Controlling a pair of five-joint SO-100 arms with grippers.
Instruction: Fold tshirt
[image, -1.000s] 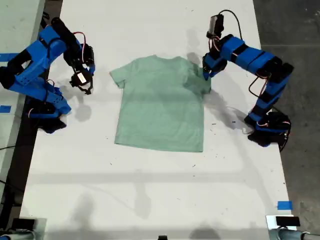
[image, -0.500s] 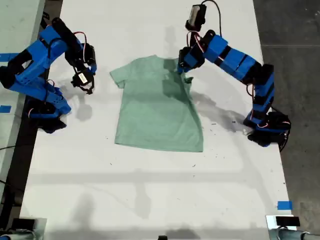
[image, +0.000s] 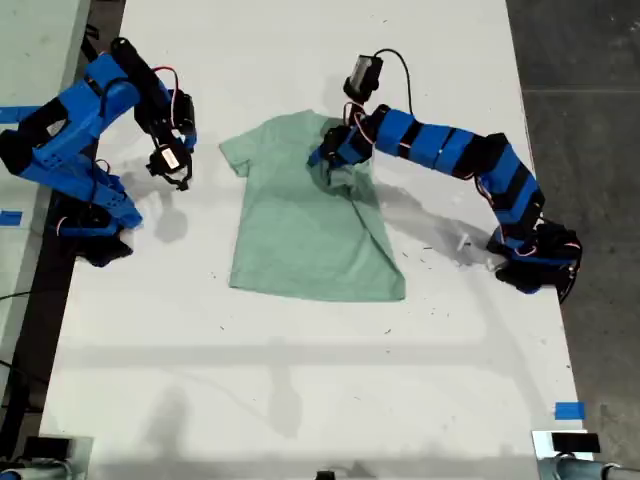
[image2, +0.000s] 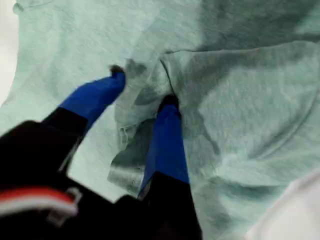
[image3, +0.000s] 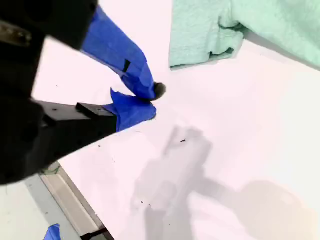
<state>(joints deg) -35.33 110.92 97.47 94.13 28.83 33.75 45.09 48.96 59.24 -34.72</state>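
The pale mint-green tshirt lies flat on the white table, neck toward the far side. My first gripper reaches in from the exterior view's right and is shut on a bunched fold of the tshirt, held between its blue fingers. That sleeve side is pulled over the chest. My second gripper hovers over bare table off the exterior view's left sleeve; in its wrist view the second gripper is shut with nothing in it, and the sleeve lies just beyond.
The white table spreads wide toward the near side. Both arm bases stand at the table's sides in the exterior view. A blue tape mark and a small device sit at the exterior view's near right.
My first gripper has carried the sleeve from the exterior view's right edge of the tshirt leftward over its chest, folding that side in. The second arm has barely moved.
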